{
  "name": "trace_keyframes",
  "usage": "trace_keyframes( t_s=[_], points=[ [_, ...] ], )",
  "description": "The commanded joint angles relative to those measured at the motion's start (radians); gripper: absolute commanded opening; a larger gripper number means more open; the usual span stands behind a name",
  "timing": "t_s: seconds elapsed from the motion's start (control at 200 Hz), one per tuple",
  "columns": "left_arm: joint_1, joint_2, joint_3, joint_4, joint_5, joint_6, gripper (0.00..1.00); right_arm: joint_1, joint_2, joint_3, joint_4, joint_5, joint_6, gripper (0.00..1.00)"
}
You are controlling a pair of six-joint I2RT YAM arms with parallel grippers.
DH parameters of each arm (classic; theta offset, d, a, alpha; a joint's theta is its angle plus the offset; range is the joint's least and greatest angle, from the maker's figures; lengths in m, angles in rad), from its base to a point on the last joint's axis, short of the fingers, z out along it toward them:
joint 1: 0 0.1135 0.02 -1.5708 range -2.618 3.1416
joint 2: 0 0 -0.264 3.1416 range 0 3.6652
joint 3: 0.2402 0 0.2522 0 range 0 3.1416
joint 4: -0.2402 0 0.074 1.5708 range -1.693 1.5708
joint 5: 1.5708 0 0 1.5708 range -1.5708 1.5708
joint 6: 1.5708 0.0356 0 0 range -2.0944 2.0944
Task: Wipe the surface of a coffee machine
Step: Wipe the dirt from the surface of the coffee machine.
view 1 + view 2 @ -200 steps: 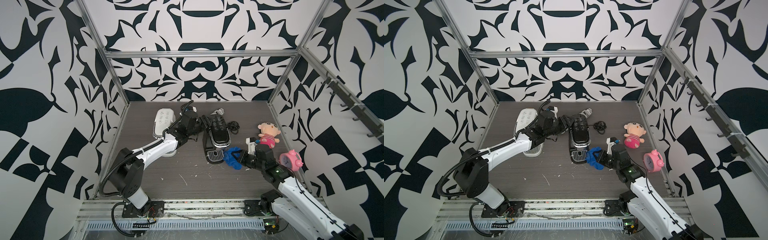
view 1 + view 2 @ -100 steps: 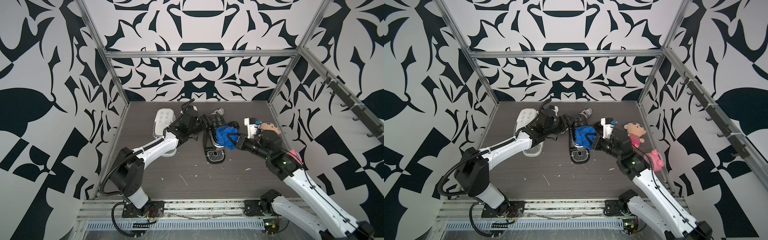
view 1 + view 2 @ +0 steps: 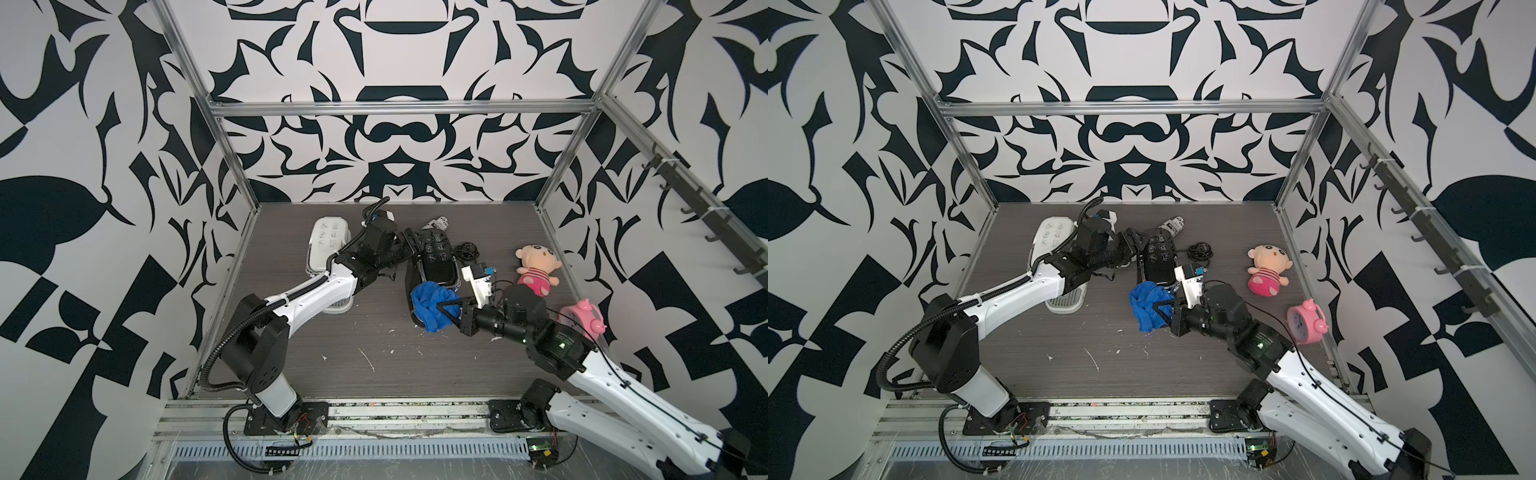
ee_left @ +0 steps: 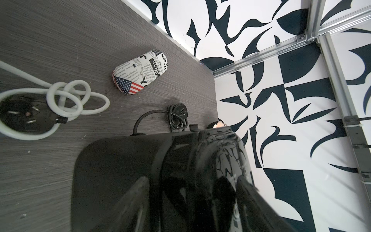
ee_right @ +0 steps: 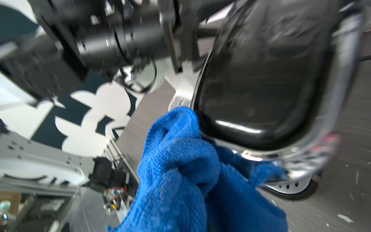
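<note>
Pretty much the only readable thing from my left wrist cam is the glasses case (image 4: 140, 71). It's covered in newspaper print: I can make out "SUPSC" in capitals, plus a big "Y" next to a stars-and-stripes flag patch. The rest of the print is too fine. In both top views the black coffee machine (image 3: 436, 253) and the white machine (image 3: 328, 243) have button symbols on top, too tiny to read.

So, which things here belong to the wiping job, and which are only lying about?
Job: black coffee machine, blue cloth, right tool holding the cloth, left tool gripping the machine.
Lying about: white machine, doll, pink alarm clock, printed case, coiled black cord.
</note>
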Motion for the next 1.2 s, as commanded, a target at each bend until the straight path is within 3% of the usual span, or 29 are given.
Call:
trace_keyframes(
  t_s=[0.0,0.235,0.425,0.67,0.915,1.195],
  points=[
    [-0.022,0.076,-0.033,-0.197,0.037,0.019,0.7,0.063,0.063,0.035,0.014,0.133,-0.067,0.0],
    [-0.021,0.065,-0.035,-0.22,0.025,0.031,0.7,0.093,0.0,-0.07,0.02,0.41,-0.049,0.0],
    [-0.02,0.073,-0.024,-0.223,0.025,0.035,0.7,0.094,-0.136,-0.098,-0.009,0.543,-0.03,0.0],
    [-0.021,0.085,-0.024,-0.218,0.038,0.02,0.7,0.094,-0.192,-0.075,-0.069,0.678,-0.015,0.0],
    [-0.021,0.07,-0.015,-0.232,0.031,0.027,0.71,0.091,-0.113,-0.044,-0.032,0.632,0.017,0.0],
    [-0.022,0.064,-0.027,-0.22,0.042,0.03,0.7,0.091,-0.097,-0.098,0.106,0.375,0.059,0.0]
  ],
)
